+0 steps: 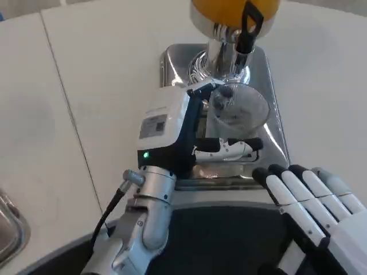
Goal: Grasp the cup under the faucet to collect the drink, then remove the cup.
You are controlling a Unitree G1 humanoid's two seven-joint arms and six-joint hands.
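Cup, clear, is held upright above the steel drip tray directly beneath the faucet of the orange-filled dispenser. My left robot hand wraps its fingers around the cup's near side. My right robot hand is held apart above the white surface, fingers extended, holding nothing

surface: broad white matte table | seams: thin dark joint line runs diagonally down its left part | lower-left edge: rim of a shiny metal tray | light: soft, even, faint shadows
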